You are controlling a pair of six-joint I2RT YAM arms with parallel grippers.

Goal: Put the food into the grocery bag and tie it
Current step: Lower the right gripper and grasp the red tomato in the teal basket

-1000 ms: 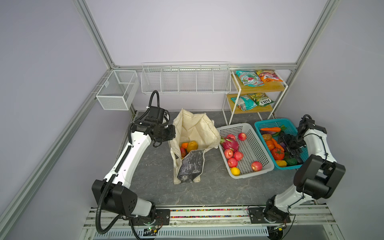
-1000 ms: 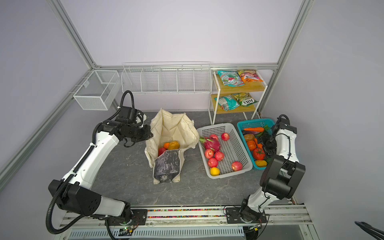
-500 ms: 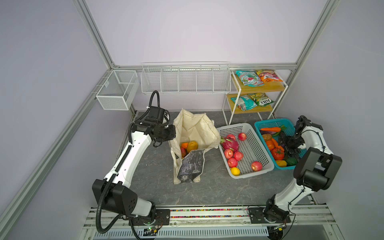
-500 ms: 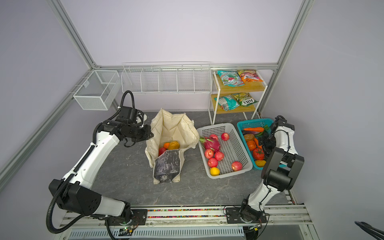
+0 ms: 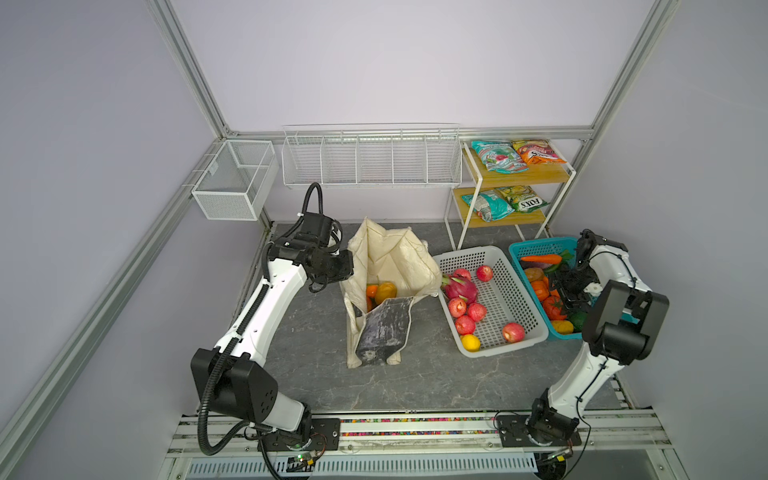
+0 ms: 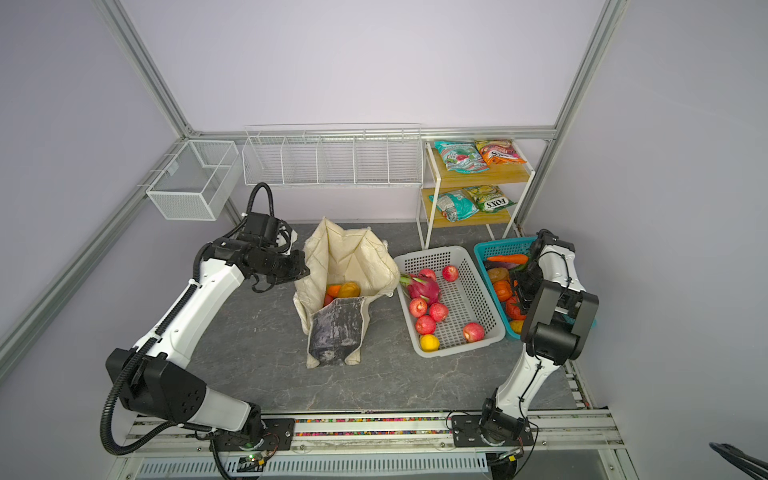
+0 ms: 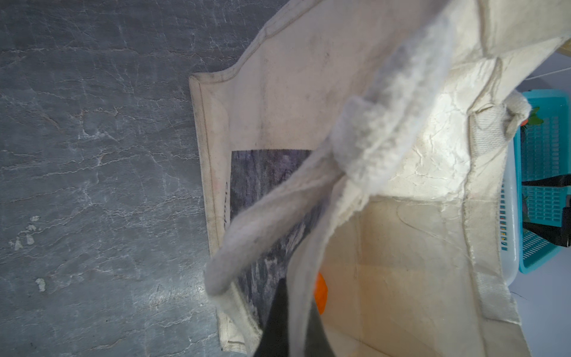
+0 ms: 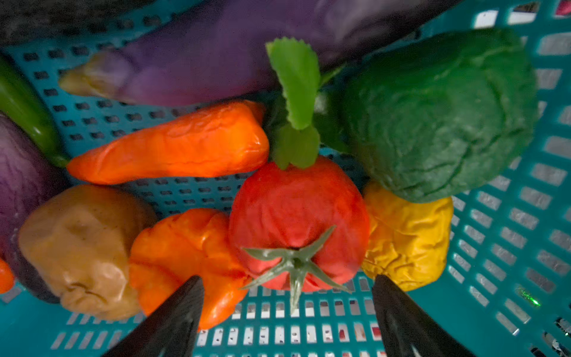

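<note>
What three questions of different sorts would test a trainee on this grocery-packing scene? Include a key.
1. True or false: the right claw is shut on the tomato.
2. What does the left claw pinch? A) an apple B) the grocery bag at its rim C) a snack packet
3. Fill in: the dragon fruit lies in the ____ basket.
Key: 1. False: it is open, with a finger on either side of the tomato. 2. B. 3. White.

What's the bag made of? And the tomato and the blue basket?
Bag: looks like cream woven cloth, matte, creased, with stitched seams.
Tomato: probably soft plastic or foam; wrinkled skin, slight sheen.
Basket: teal plastic, it seems; moulded slots, smooth.
</note>
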